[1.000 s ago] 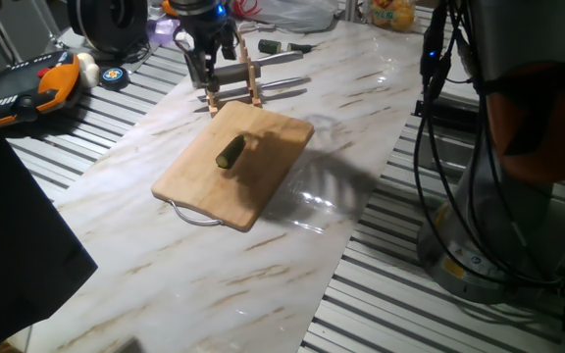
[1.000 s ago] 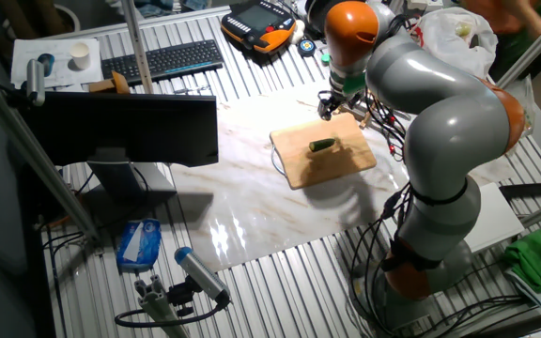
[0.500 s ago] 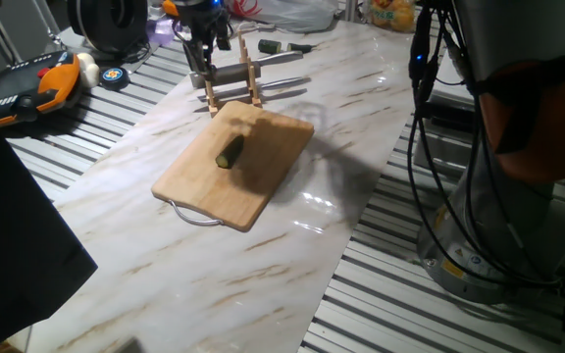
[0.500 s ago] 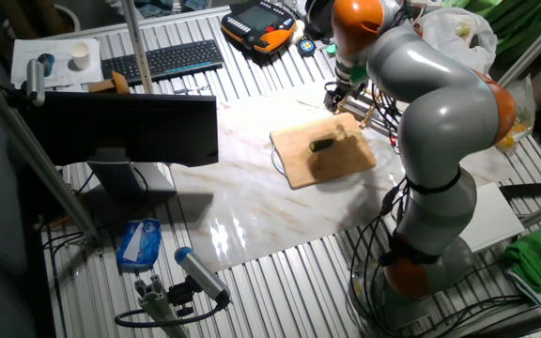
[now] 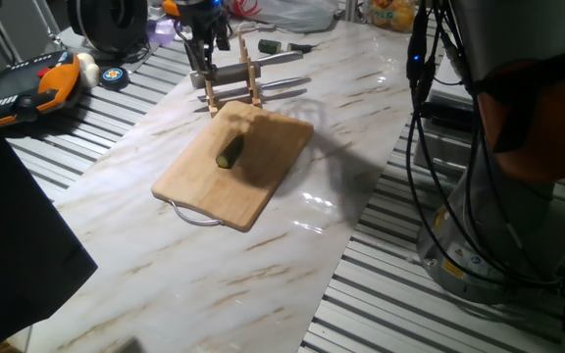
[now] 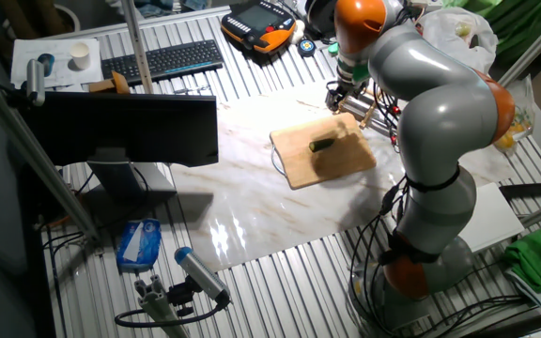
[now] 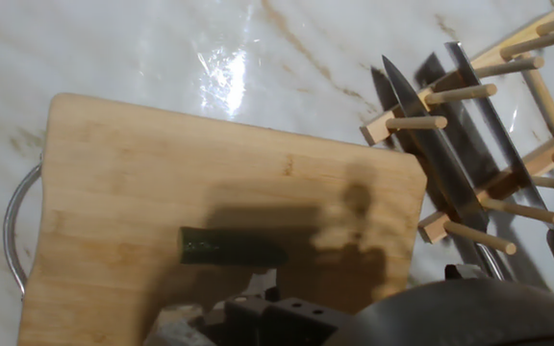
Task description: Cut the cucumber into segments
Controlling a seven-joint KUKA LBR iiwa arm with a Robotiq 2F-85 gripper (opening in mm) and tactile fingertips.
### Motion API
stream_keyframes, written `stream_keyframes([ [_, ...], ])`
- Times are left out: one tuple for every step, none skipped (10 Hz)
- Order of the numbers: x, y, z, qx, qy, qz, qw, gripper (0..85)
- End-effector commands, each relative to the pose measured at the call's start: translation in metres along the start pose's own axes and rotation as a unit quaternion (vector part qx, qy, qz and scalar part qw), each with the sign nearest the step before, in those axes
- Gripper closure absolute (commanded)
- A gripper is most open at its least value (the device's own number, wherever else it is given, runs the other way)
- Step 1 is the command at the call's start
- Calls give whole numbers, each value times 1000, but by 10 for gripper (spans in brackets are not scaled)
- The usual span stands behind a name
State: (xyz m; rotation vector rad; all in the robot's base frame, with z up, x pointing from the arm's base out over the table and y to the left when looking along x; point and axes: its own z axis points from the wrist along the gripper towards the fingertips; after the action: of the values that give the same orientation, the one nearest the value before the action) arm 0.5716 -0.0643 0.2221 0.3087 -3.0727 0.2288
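Since half a second ago your arm has hardly moved: the gripper (image 5: pixel 201 61) hangs over the knife rack (image 5: pixel 231 86) beyond the board (image 5: pixel 235 165); its fingers are parted. That rack holds two knives (image 7: pixel 429 146) between its pegs. A cut piece of cucumber (image 5: pixel 230 152) lies on the board's middle, short, dark green, one pale end showing.

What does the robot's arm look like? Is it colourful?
Yes, a bit! The arm is made of fat, rounded silver-grey pieces with bright orange rings at the joints. Black cables hang beside it. The gripper at the end is small and dark, with a little blue light above it.
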Motion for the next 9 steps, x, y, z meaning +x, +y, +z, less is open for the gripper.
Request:
stream_keyframes([
  [0,-2,1,0,-1,-2,1000,0],
  [-2,-4,2,3,-1,-8,1000,0],
  [-4,-9,2,4,-1,-14,1000,0],
  [-8,-16,3,4,-1,-21,1000,0],
  [-12,-22,4,4,-2,-27,1000,0],
  [-15,-26,8,5,-4,-30,1000,0],
  [-16,-29,12,5,-6,-33,999,0],
  [-17,-33,17,5,-11,-41,999,0],
  [-18,-37,21,6,-12,-47,999,0],
])
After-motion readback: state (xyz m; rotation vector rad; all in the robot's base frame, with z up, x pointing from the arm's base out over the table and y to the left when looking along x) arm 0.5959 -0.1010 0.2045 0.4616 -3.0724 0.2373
